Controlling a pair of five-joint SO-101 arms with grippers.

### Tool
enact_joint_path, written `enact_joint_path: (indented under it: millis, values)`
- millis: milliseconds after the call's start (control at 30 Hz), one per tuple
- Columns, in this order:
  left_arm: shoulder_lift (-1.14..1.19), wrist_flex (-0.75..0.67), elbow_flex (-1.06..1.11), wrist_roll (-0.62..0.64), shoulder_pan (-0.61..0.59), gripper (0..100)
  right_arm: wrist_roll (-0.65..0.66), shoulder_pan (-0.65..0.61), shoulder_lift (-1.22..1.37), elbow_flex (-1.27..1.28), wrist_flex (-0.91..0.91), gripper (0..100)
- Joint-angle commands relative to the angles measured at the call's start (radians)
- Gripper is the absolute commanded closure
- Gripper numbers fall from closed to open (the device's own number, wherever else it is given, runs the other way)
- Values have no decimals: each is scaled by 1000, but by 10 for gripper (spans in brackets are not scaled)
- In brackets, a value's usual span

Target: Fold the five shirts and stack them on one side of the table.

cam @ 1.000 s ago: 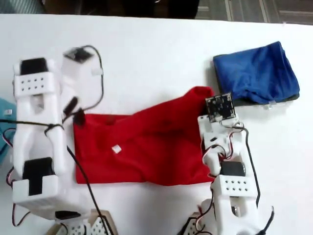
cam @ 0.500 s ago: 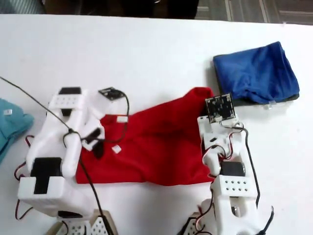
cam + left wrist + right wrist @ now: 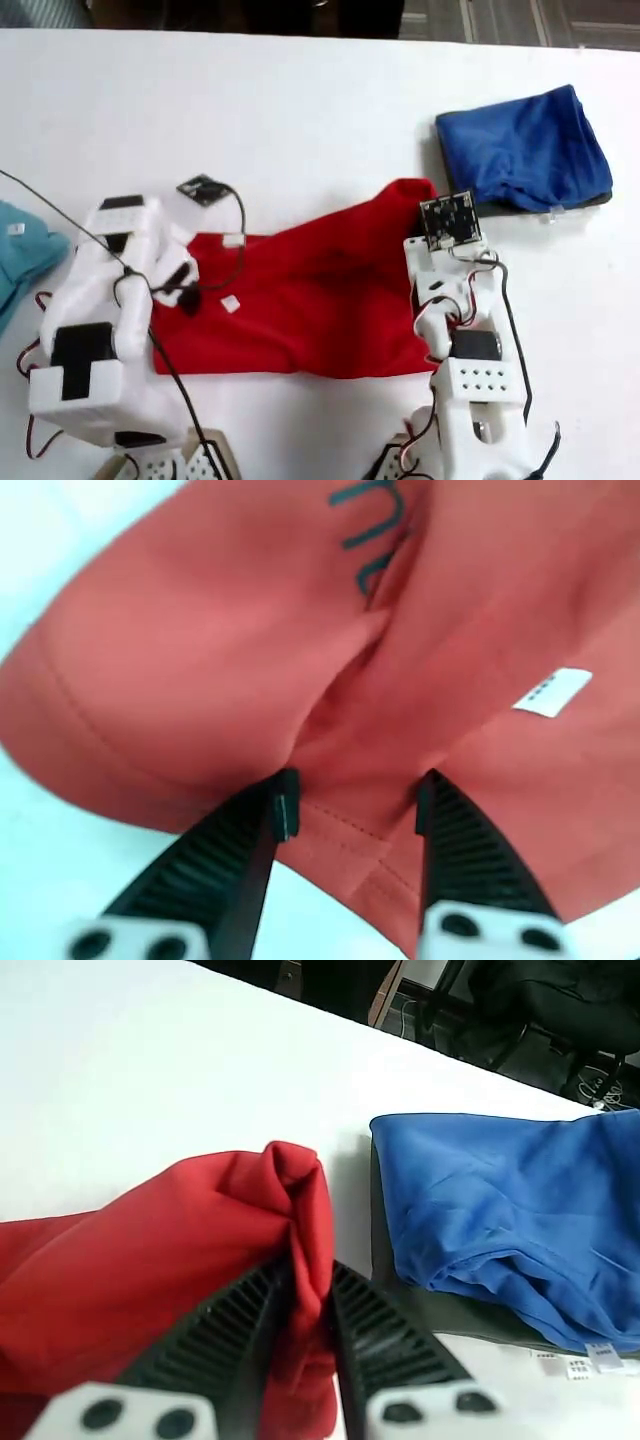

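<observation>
A red shirt [image 3: 310,300] lies spread across the table's middle, with a white label [image 3: 230,303] near its left side. My left gripper [image 3: 186,288] is down on the shirt's left edge; in the left wrist view it [image 3: 352,805] is open, its fingers either side of a bunched hem of the red shirt [image 3: 330,650]. My right gripper [image 3: 310,1275] is shut on a raised fold at the red shirt's [image 3: 150,1270] far right corner. A folded blue shirt [image 3: 525,145] rests on a dark one [image 3: 450,1318] at the back right.
A teal shirt [image 3: 20,255] lies at the table's left edge. The right arm [image 3: 465,340] stands along the red shirt's right side. A black cable [image 3: 60,215] loops from the left arm. White table [image 3: 300,110] stretches behind the shirt.
My left arm swung from the far left in over the red shirt's left edge, then eased back a little to the left. The right arm and its fold have not moved.
</observation>
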Motion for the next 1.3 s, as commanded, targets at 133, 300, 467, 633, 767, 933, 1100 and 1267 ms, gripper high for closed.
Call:
enact_joint_path:
  millis: [133, 300, 467, 633, 767, 933, 1100, 1267]
  values:
    - [-3, -5, 25, -15, -31, 791, 2, 8, -2, -5, -16, 979]
    - [-11, -5, 24, 11, -25, 989, 2, 4, -2, -5, -16, 979]
    - [-14, 38, -10, 57, 14, 975, 2, 4, -2, 6, -18, 979]
    - [-14, 193, -97, 57, 103, 972, 2, 2, -2, 11, -21, 979]
    - [-14, 278, -160, 48, 109, 915, 2, 2, -2, 11, -21, 979]
    - [-6, 262, -170, -14, 21, 845, 2, 5, -4, 11, -19, 979]
    - [-5, 210, -139, -98, -107, 858, 2, 5, -4, 11, -19, 979]
    - [-5, 152, -94, -115, -132, 857, 2, 4, -4, 11, -19, 979]
